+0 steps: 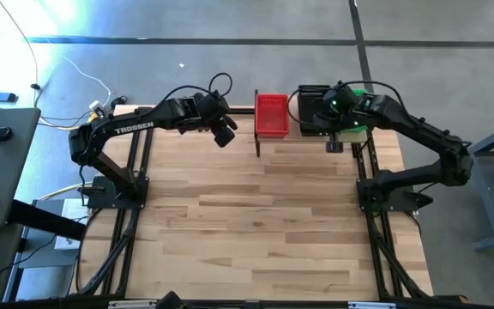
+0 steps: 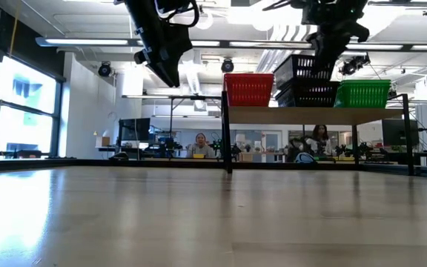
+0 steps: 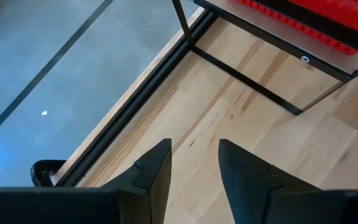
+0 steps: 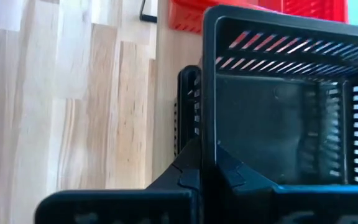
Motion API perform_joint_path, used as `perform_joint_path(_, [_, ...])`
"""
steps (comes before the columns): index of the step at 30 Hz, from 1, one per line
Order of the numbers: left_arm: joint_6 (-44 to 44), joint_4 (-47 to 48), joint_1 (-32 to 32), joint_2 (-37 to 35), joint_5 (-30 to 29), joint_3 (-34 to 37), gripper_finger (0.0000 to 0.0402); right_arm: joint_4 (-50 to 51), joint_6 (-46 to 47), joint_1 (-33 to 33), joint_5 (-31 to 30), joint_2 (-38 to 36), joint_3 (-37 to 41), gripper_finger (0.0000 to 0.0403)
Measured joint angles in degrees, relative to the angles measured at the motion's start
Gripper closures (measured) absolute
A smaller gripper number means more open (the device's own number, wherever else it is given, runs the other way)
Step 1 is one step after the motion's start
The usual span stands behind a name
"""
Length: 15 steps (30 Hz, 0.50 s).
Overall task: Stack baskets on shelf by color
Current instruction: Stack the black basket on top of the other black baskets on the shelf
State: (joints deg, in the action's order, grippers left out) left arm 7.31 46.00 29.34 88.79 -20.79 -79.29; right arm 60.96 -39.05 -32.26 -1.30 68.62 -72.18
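The desk (image 1: pixel 264 215) is made of pale wood planks and is seen on a grey floor (image 1: pixel 187 60). The shelf (image 2: pixel 310 115) is set at the desk's far edge. On it, red baskets (image 2: pixel 248 90), black baskets (image 2: pixel 306 93) and green baskets (image 2: pixel 362 93) are lined up. A tilted black basket (image 4: pixel 278 106) is gripped at its rim by the right end effector (image 1: pixel 337 107), above the black stack. The left end effector (image 3: pixel 194 171) is held open above the desk near the far edge, beside the shelf's red end. Two people (image 2: pixel 199 144) are seen seated in the bright room behind.

Wood-plank tabletop (image 1: pixel 256 223) lies below the left pincer (image 1: pixel 224 133); two people (image 2: pixel 200 145) sit in the room beyond.
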Motion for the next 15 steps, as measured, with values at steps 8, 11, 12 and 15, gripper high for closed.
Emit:
perform_joint_path(8, [0.0,0.0,0.0,0.0,0.0,0.0,0.028,0.7,0.1,0.0,0.0,0.3,0.0,0.0403])
perform_joint_path(11, [0.0,0.0,0.0,0.0,0.0,0.0,0.028,0.7,0.2,0.0,0.0,1.3,0.0,0.0403])
perform_joint_path(12, [0.0,0.0,0.0,0.0,0.1,0.0,0.028,0.7,0.2,0.0,0.0,1.8,0.0,0.0403])
perform_joint_path(15, [0.0,0.0,0.0,0.0,0.2,0.0,0.028,0.7,0.9,0.0,-1.2,3.2,0.0,0.0403])
